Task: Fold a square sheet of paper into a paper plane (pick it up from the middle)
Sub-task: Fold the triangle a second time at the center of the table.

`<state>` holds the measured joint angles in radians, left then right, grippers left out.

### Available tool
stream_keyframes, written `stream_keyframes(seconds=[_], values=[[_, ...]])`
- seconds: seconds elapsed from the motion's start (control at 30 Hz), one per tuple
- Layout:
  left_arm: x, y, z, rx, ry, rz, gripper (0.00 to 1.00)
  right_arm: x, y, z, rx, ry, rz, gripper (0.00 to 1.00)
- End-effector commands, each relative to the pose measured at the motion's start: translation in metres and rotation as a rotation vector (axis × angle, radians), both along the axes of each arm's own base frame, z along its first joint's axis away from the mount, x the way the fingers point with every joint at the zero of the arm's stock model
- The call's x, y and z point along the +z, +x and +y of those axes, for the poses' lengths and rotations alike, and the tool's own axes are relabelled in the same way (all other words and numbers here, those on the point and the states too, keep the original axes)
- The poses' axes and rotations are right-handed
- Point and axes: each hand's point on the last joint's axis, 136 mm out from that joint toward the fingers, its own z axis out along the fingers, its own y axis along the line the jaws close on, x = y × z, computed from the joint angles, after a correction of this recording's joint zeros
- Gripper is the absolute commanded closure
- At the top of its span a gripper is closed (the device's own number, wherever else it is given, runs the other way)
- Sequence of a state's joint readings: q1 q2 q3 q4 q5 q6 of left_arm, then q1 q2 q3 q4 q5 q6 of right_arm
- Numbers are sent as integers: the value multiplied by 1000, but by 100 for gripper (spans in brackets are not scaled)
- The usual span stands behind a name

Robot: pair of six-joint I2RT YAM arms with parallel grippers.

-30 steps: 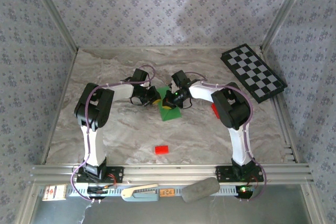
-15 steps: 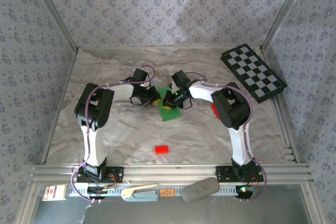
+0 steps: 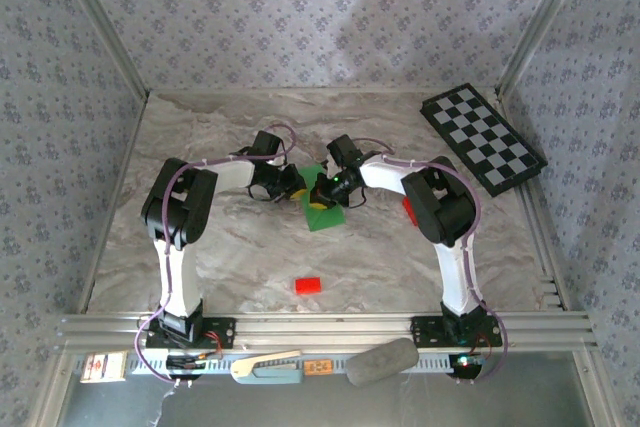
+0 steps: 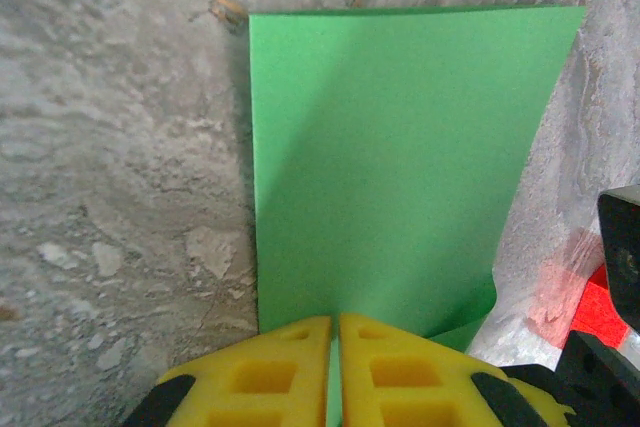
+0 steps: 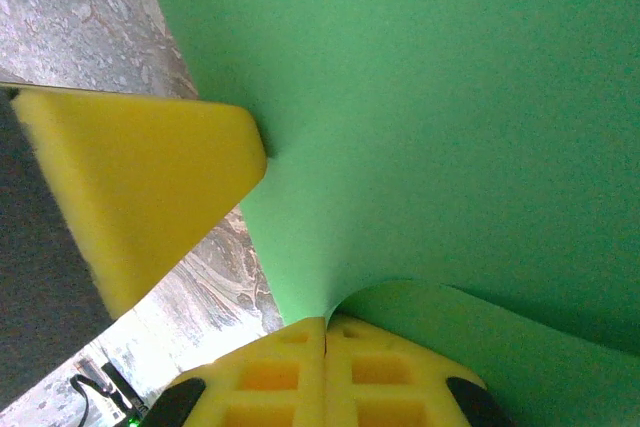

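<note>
1. My left jaws are clenched: in the left wrist view the two yellow pads of my left gripper [image 4: 335, 322] press together on the near edge of the green paper sheet [image 4: 400, 167], with a sliver of green showing in the seam between them.
2. My right jaws are also clenched: in the right wrist view my right gripper [image 5: 325, 325] has its pads shut tight on the green paper sheet [image 5: 450, 97], which curls up out of the seam.
3. In the right wrist view, a yellow pad [image 5: 140, 187] of my left gripper touches the same sheet from the left.
4. From above, my left gripper [image 3: 297, 191] and right gripper [image 3: 318, 193] meet tip to tip at the middle of the marble table [image 3: 220, 247], both on the green paper sheet [image 3: 326, 216].
5. The sheet's free part lies flat on the table, towards my bases.
6. A small red block [image 3: 308, 285] lies well apart, nearer the bases.
7. A red piece [image 3: 409, 210] sits just beside my right arm.
8. The checkerboard [image 3: 483, 138] lies at the far right.
</note>
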<state>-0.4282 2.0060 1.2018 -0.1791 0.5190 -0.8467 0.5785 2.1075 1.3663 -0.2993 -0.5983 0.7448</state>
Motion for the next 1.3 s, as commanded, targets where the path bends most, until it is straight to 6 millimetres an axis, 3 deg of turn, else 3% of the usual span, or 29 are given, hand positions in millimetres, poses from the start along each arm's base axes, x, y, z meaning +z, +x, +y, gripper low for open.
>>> stream_keyframes(seconds=[0.0, 0.47, 0.9, 1.1, 1.27], values=[[-21, -17, 3, -7, 40, 64, 88, -7, -1, 1, -4, -12, 34, 99], [-12, -14, 3, -2, 36, 47, 88, -15, -2, -4, -18, -51, 67, 95], [38, 19, 22, 94, 27, -67, 86, -22, -3, -9, -31, -77, 95, 69], [49, 20, 46, 178, 37, -96, 85, -21, -2, -9, -29, -74, 91, 60], [53, 9, 38, 155, -2, -92, 85, -22, -2, -10, -34, -76, 91, 62]])
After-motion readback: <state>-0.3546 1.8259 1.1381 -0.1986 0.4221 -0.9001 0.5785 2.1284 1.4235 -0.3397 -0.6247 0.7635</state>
